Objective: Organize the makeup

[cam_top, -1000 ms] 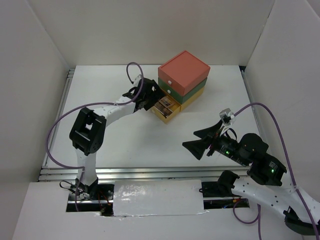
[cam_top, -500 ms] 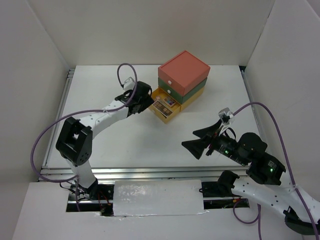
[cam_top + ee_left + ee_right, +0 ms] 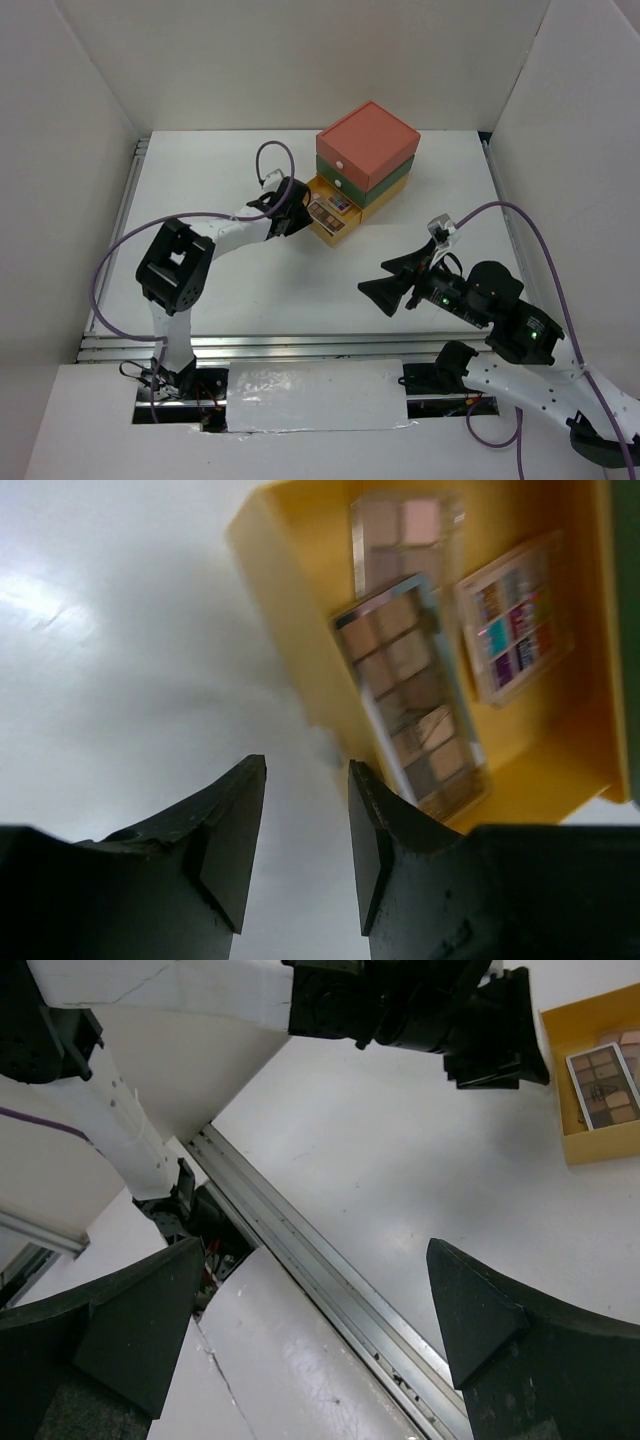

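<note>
Makeup (image 3: 430,660) lies in the pulled-out yellow drawer (image 3: 285,620) at the bottom of the drawer box (image 3: 367,142): a long brown eyeshadow palette (image 3: 410,695), a second brown palette (image 3: 405,525) at its far end, and a small multicolour palette (image 3: 515,615) alongside. Your left gripper (image 3: 305,780) hangs just outside the drawer wall, jaws narrowed to a slim gap, holding nothing. Your right gripper (image 3: 312,1260) is spread wide, empty, well apart.

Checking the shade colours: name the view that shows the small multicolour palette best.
Left wrist: the multicolour palette lies close and whole in the yellow drawer. Top external shows it only as a tiny patch; right wrist cuts it off, showing only a brown palette.
</note>
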Controlling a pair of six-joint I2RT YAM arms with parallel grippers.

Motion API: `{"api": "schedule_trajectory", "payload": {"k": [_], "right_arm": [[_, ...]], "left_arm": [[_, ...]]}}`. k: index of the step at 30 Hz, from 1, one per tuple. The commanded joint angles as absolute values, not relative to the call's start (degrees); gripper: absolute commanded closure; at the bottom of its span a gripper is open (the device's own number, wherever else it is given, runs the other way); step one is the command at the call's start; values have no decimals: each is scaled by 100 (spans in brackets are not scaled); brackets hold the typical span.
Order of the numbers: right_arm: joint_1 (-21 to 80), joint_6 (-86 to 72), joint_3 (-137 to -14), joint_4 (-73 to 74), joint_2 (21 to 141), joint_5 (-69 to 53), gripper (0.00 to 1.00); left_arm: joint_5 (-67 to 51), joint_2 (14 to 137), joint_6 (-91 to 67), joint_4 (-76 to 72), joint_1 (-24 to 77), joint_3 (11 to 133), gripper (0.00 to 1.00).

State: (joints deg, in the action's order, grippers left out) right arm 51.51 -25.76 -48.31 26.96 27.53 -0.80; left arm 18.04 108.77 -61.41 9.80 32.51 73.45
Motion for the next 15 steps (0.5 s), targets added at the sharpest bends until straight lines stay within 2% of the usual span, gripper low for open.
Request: {"api": "schedule_trajectory", "payload": {"k": [1,7,12,15], "right_arm": [[5177,-2443,-4843,2470,2830,-9,0],[5177,-2382,-4808,2461,2900,-9,0],[5177,-2320,-4790,2408,3014,97,0],[5177,-2268,-4808,2399,3120,79,0]], "left_arm": [[1565,11327,-5661,343,3261,7944,49],[1459,12040,-5555,694,3243,9086,48],[1380,12217,-5599,466,3199,9228,45],[1275,12427,-5616,274,3129,9351,34]]}}
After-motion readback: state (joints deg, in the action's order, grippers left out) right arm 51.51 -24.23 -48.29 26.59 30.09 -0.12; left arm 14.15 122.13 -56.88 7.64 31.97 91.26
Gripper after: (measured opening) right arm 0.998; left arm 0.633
